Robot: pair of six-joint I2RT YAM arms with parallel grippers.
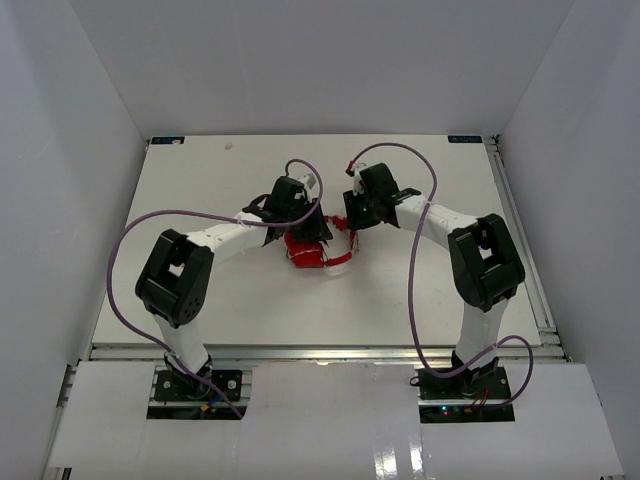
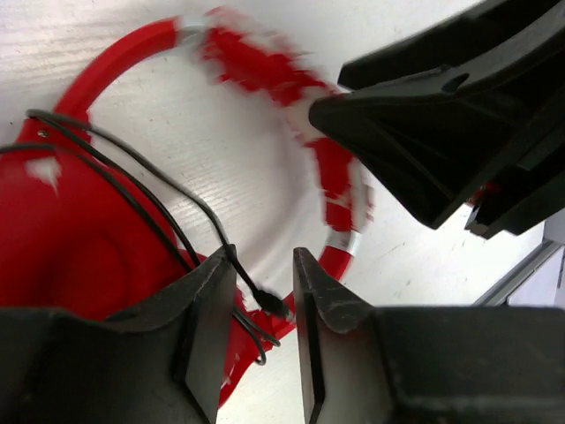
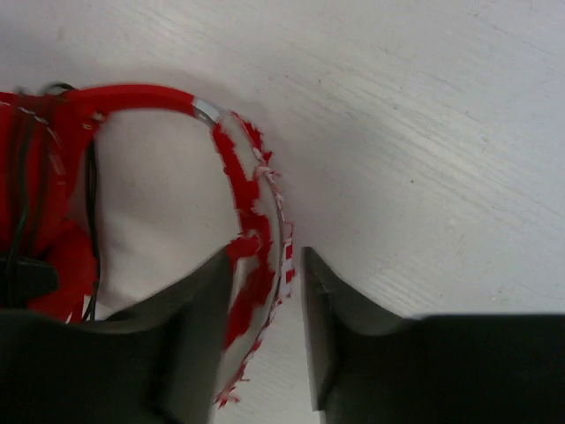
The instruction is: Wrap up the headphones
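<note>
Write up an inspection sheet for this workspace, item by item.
Surface: white table, matte, no marks that matter.
Job's things: red headphones lie mid-table between the two arms. Strands of their thin dark cable run across an earcup.
Clutter: nothing seen.
Grippers: left gripper has the cable's end between its jaws. Right gripper straddles the headband. Neither is clamped.
Cables: purple robot cables loop off both arms.
Surroundings: plain white walls on three sides.
</note>
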